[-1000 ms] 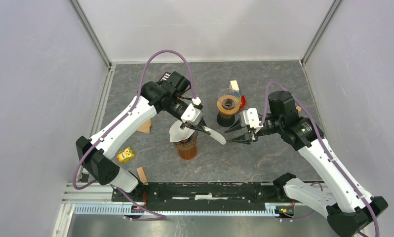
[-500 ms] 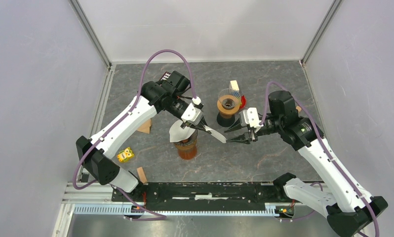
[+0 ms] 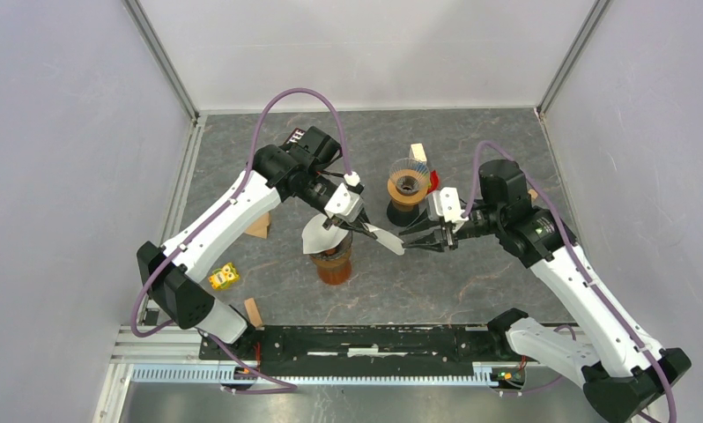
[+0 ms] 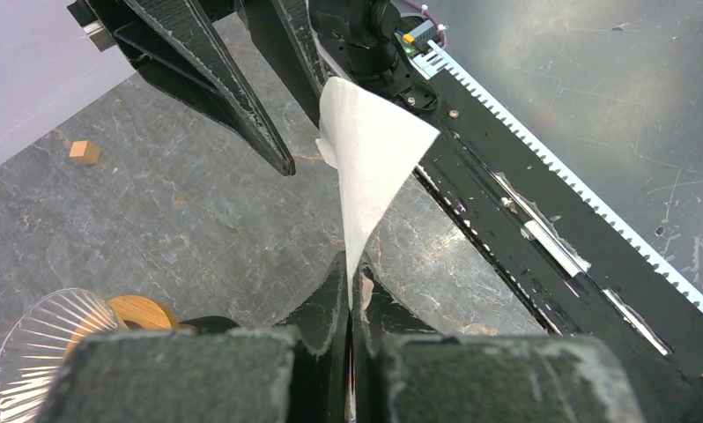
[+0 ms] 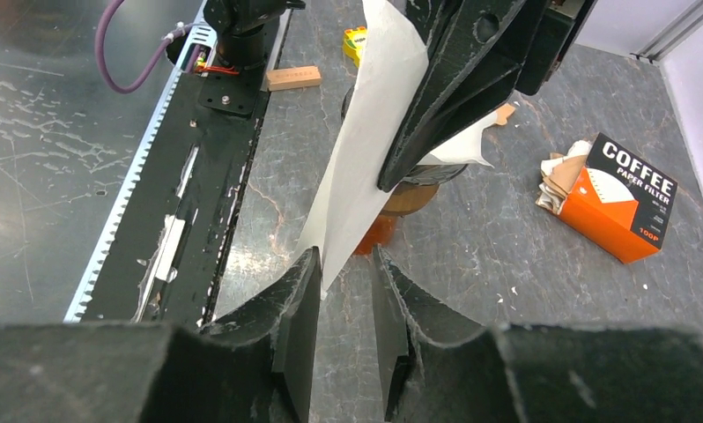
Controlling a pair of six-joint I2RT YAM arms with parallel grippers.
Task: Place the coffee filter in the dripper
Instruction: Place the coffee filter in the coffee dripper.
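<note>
Right gripper (image 3: 407, 241) closes in on the filter.
Top view, centre: it has advanced and narrowed beside the coffee filter (image 3: 383, 236); the dripper (image 3: 408, 185) stands just above. Left wrist: the left gripper (image 4: 352, 273) is clamped on the paper. Right wrist: jaws part-open, straddling its tip, so a handover looks likely.

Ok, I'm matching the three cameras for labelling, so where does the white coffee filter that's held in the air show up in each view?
Top external: the coffee filter is a slim white strip just right of centre.
Left wrist: the filter is at centre, wide at the top and narrowing downward.
Right wrist: the filter is a tall sheet at centre-left, tapering toward the bottom.
Shared landmark: the black base rail.
</note>
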